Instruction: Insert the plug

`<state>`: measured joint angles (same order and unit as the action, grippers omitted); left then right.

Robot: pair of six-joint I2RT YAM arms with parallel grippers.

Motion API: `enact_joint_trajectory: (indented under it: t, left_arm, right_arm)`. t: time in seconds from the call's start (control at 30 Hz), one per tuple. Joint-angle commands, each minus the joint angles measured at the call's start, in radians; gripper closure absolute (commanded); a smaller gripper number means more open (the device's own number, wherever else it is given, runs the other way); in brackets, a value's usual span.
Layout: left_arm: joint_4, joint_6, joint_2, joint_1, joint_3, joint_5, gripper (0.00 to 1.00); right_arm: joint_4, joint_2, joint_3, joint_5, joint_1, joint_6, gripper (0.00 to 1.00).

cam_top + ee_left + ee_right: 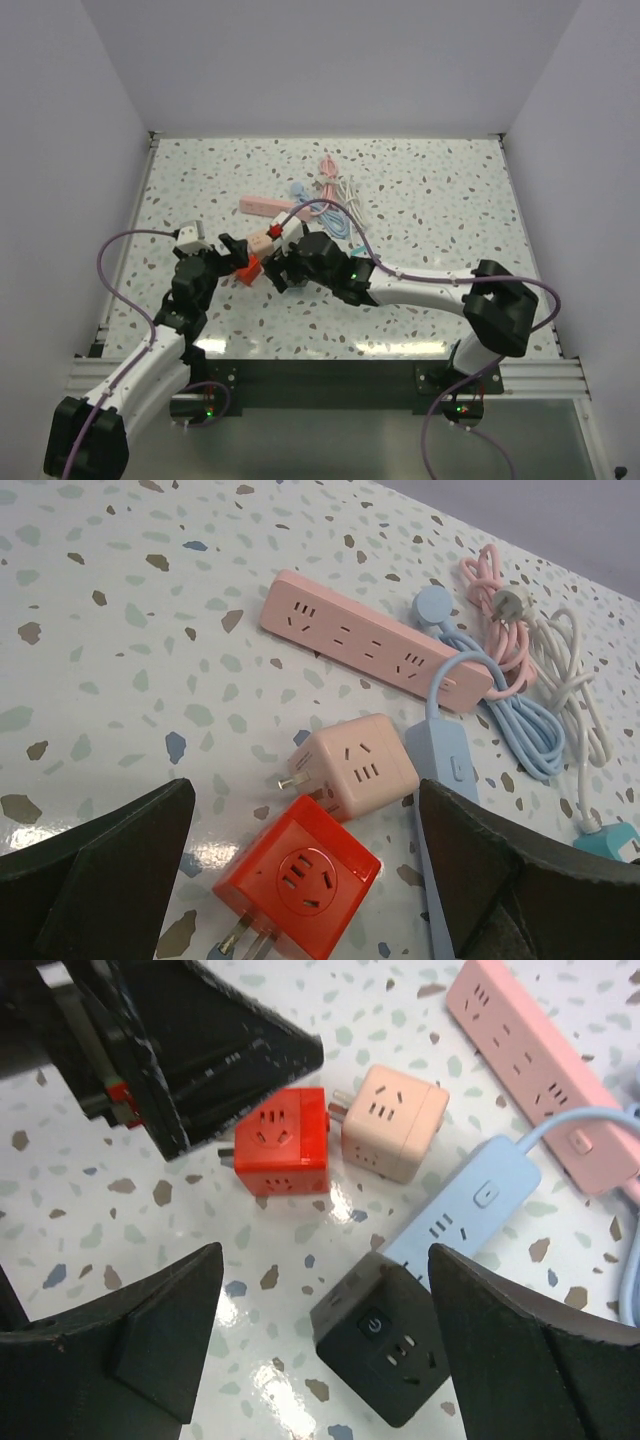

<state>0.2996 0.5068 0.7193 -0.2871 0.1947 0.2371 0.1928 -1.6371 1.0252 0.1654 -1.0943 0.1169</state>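
Observation:
A red cube adapter (pixel 298 888) lies on the table with its prongs pointing near-left, beyond and below the open fingers of my left gripper (pixel 305 815). It touches a pink cube adapter (pixel 355 765). My right gripper (pixel 325 1255) is open and hangs over a black cube adapter (pixel 400 1360), which lies against the end of a blue power strip (pixel 465 1210). A pink power strip (pixel 375 645) lies farther back. In the top view both grippers meet mid-table, left (pixel 238 256) and right (pixel 283 268), and the red cube (pixel 247 270) shows between them.
Coiled pink (pixel 500 630), white (pixel 575 680) and blue (pixel 520 715) cables lie behind and right of the strips. A teal plug (pixel 612 838) sits at the right edge. White walls enclose the table (pixel 450 190) on three sides.

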Motion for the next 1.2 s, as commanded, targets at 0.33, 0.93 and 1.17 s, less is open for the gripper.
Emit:
enact_joint_trajectory:
  t: [0.33,0.93,1.17]
  left_arm:
    - [0.018,0.022,-0.012,0.009,0.02,0.014,0.0]
    - [0.006,0.055,-0.049,0.009,0.003,0.08,0.0]
    - [0.007,0.053,-0.05,0.009,0.005,0.076,0.0]
  right_arm:
    - [0.059,-0.217,0.199,-0.121,-0.015,-0.103,0.14]
    - [0.004,-0.4,0.343,-0.061,-0.016,-0.102,0.18]
    - [-0.026,-0.437,0.372,-0.05,-0.016,-0.088,0.2]
